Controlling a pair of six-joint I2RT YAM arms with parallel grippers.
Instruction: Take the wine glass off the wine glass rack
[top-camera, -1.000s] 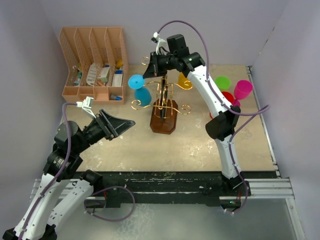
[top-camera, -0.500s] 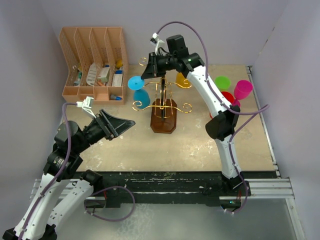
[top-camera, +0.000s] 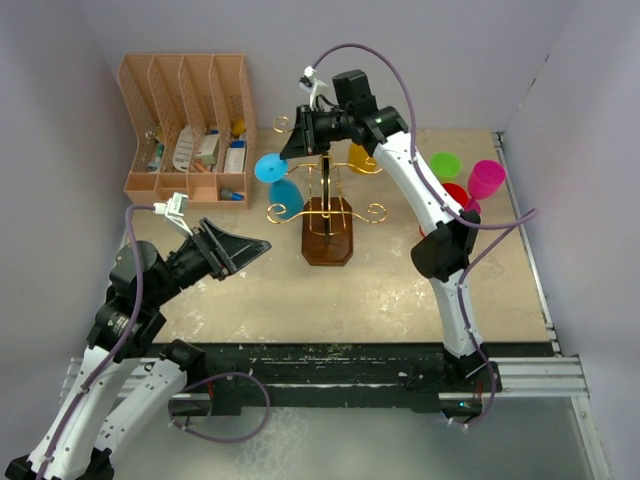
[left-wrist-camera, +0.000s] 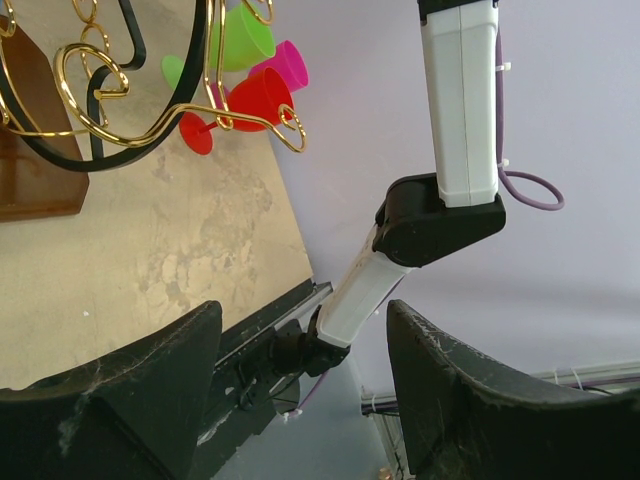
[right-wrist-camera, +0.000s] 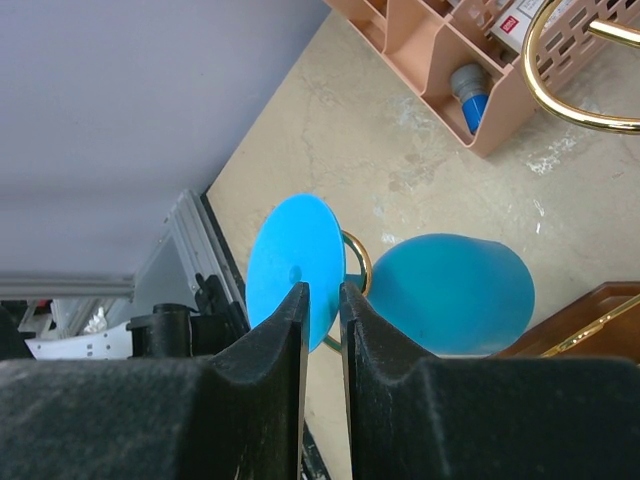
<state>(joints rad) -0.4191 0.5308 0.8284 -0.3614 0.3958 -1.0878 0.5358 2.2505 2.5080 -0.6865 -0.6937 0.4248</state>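
Observation:
The wine glass rack (top-camera: 327, 210) is a gold wire stand on a dark brown base (top-camera: 327, 245) at mid-table. A blue wine glass hangs upside down from its left arm, foot disc (top-camera: 270, 167) up and bowl (top-camera: 286, 197) below. My right gripper (top-camera: 296, 148) reaches in from behind. In the right wrist view its jaws (right-wrist-camera: 322, 290) stand nearly closed on the edge of the blue foot disc (right-wrist-camera: 290, 250), with the bowl (right-wrist-camera: 450, 295) beside it. A yellow glass (top-camera: 360, 157) hangs on the rack's far side. My left gripper (top-camera: 250, 246) is open and empty, left of the rack.
A tan slotted file organiser (top-camera: 190, 125) with small items stands at the back left. Green (top-camera: 445, 163), red (top-camera: 455, 193) and pink (top-camera: 485, 178) glasses stand at the right, also in the left wrist view (left-wrist-camera: 255, 100). The right arm (top-camera: 430, 200) arches over the table.
My right gripper has edged a little left at the blue glass's foot, and the glass and rack arms have shifted slightly. The left arm has not moved.

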